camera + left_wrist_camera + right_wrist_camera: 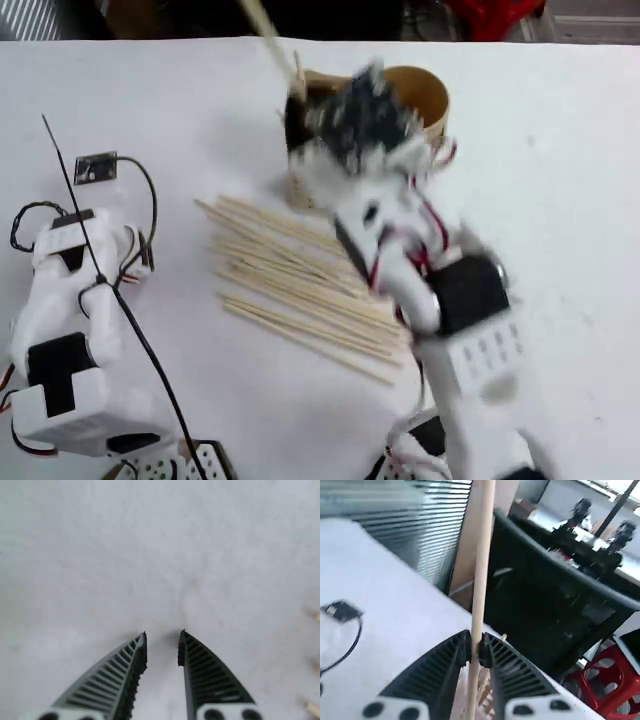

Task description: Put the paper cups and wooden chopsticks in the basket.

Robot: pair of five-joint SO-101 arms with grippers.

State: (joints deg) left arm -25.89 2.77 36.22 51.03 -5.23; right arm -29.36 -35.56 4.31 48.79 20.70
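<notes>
Held chopstick (482, 555): clamped between the two jaws of the right gripper (476, 642); it runs up past the fingertips and on beyond them.
Right gripper: closed on that single chopstick. In the high view it sits at the near-left side of the basket (430, 95), blurred, with the stick slanting out over the table's far edge.
Basket: a round tan tub near the far edge of the table (560, 180), partly hidden by the right arm (470, 300). What lies inside it cannot be told.
Pile (300, 285): many chopsticks lie loose on the table, fanned side by side, between the two arms and just in front of the basket.
Left gripper (162, 635): jaws slightly apart with nothing between them, pointing at bare table; a few stick ends (314, 615) show at the edge of its wrist view.
Left arm (70, 330): folded at the left side of the table, well apart from the basket.
Cable (140, 340): a black line crossing over the left arm.
</notes>
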